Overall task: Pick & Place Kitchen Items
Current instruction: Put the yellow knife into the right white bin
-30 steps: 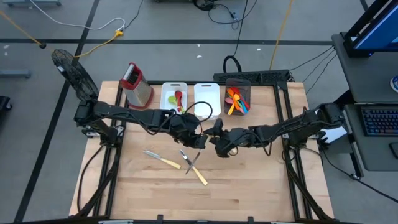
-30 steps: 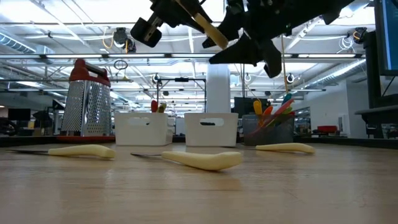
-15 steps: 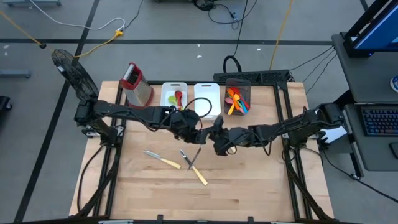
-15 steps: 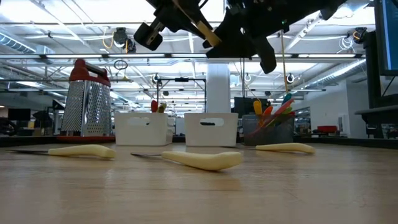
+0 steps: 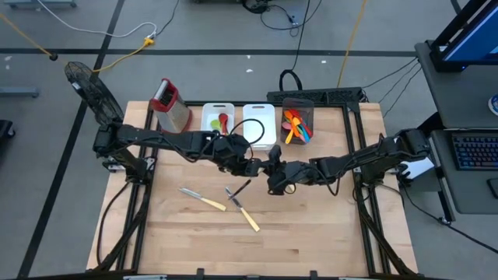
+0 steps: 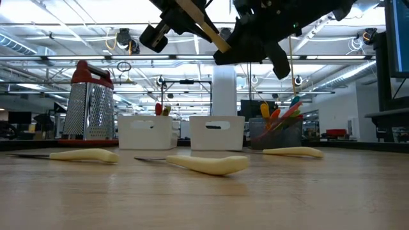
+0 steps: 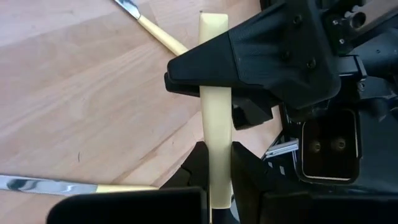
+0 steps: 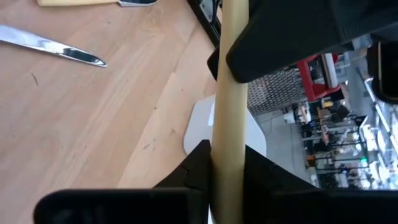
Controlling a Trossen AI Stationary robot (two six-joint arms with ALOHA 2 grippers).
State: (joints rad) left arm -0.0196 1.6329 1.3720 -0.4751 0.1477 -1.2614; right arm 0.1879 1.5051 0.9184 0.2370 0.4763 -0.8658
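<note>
A utensil with a cream-yellow handle [image 6: 208, 30] hangs in the air above the middle of the table, slanting. Both grippers are shut on it: my left gripper [image 5: 247, 165] from the left, my right gripper [image 5: 270, 173] from the right. The utensil's metal end sticks out from below the arms, toward the near left. Three more cream-handled utensils [image 5: 199, 200] [image 5: 247, 217] [image 6: 293, 152] lie flat on the wood below. Green and red spoons [image 5: 220, 122] rest in a white bin. Orange and blue utensils [image 5: 296, 124] stand in a dark bin. My left gripper pinches the handle's middle [image 7: 215, 149] between its two fingers, which come slanting down from the table's left and lie across it. The utensil is lifted clear of the table. My right gripper pinches the same handle nearer its free end [image 7: 211, 99] between its two fingers [image 7: 249, 56]. They come almost level from the table's right and cross the handle. In its own wrist view the handle [image 8: 229, 124] rises from between the fingers.
A red-topped metal grater [image 5: 171, 106] stands at the far left. Beside it along the far edge are two white bins [image 5: 259, 117] and the dark bin [image 5: 298, 103]. Bare wood lies toward the near edge [image 5: 311, 233].
My right gripper has shut on the handle's free end and rolled a little without leaving its place. My left gripper, still shut on the handle, has nudged it slightly toward the right gripper. The utensil stays lifted clear.
</note>
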